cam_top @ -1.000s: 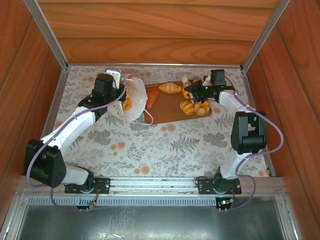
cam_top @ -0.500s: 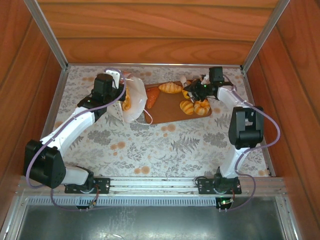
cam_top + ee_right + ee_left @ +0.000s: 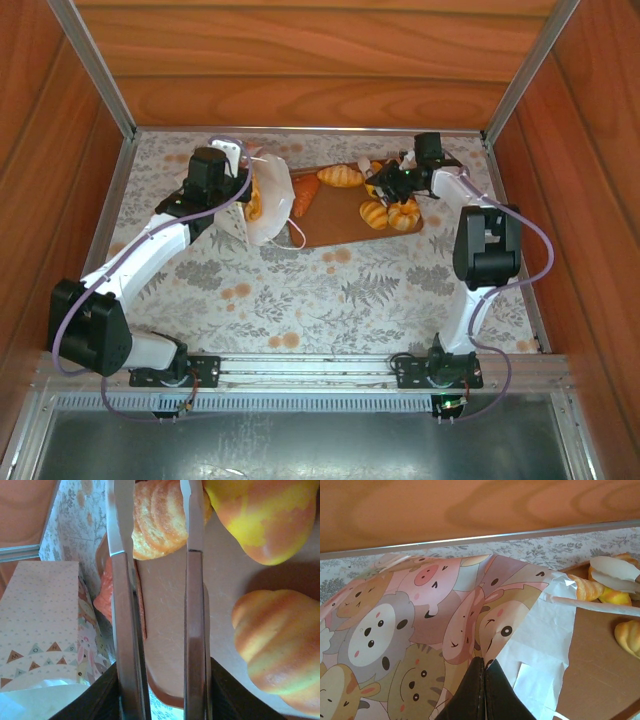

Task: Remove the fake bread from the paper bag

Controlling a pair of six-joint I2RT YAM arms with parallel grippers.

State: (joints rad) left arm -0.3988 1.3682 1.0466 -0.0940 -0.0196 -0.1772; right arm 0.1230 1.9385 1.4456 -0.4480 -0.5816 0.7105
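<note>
My left gripper (image 3: pixel 484 664) is clamped on the paper bag (image 3: pixel 410 615), holding its mouth toward the board (image 3: pixel 335 222), with some fake bread (image 3: pixel 257 203) inside. The right gripper (image 3: pixel 383 183) is part open above the bread on the board, not gripping anything.

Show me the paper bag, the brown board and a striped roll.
paper bag (image 3: pixel 274 208): top view, white side
brown board (image 3: pixel 335 216): top view, bare near part
striped roll (image 3: pixel 272 655): right wrist view, its middle

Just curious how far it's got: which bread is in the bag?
The golden bread inside the bag; the others lie outside, on or beside the board.
</note>
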